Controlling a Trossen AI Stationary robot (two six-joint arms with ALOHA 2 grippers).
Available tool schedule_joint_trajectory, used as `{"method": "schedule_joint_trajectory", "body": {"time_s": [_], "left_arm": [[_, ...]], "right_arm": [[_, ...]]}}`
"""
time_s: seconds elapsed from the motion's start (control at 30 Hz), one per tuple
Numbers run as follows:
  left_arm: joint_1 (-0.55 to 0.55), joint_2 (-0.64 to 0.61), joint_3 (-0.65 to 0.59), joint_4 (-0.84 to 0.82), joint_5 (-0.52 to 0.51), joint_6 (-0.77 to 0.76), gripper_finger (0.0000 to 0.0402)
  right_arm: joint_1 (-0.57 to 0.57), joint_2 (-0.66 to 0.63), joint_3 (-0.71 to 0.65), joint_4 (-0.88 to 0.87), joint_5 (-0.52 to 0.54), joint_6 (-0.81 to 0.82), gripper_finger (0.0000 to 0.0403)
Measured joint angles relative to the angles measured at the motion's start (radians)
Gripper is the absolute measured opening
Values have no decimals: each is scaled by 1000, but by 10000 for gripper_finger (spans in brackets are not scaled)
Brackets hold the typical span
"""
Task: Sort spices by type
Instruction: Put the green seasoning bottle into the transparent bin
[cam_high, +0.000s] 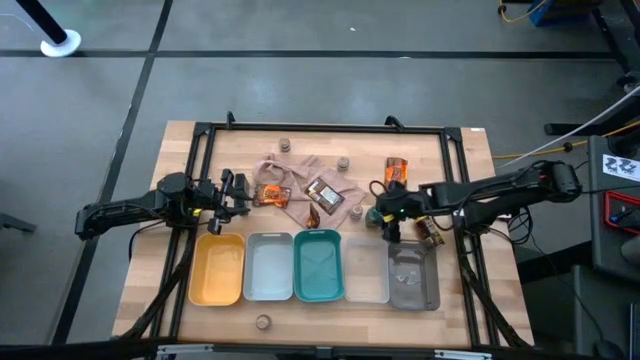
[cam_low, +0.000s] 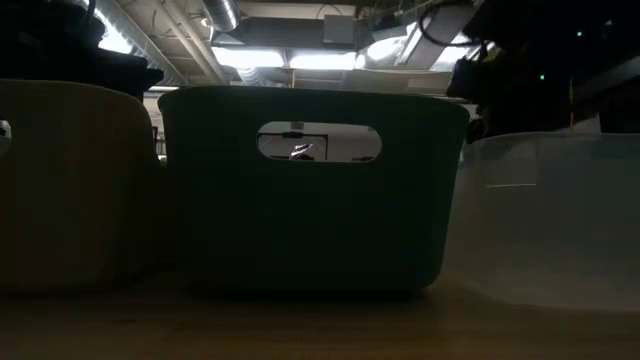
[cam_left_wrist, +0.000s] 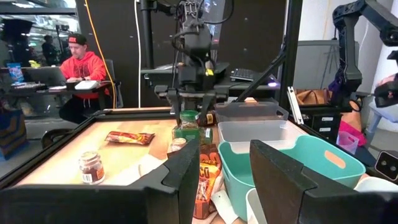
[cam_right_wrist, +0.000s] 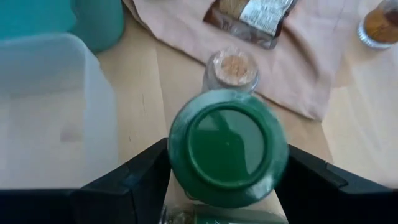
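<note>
A green-lidded jar is standing upright, lid up, by the right gripper near the table's right edge, beside the clear tray. Only the left wrist view is showing the glass body. The left gripper is being held partly open, empty.

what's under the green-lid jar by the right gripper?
Right gripper is partly open at the green-lid jar. Beside it stands a tan-lid jar on bare wooden table. The lid covers the jar's body and whatever lies directly beneath.
</note>
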Motion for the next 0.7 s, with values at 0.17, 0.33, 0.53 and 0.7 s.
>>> {"method": "schedule_joint_trajectory", "body": {"time_s": [0.17, 0.33, 0.53, 0.7], "left_arm": [[0, 0, 0, 0, 0, 0, 131], [0, 0, 0, 0, 0, 0, 131], [0, 0, 0, -1, 0, 0, 131], [0, 0, 0, -1, 0, 0, 131]], "right_arm": [[0, 73, 0, 21, 0, -18, 253], [0, 103, 0, 53, -50, -46, 219], [0, 101, 1, 51, -63, -49, 202], [0, 101, 82, -26, -97, -84, 202]]}}
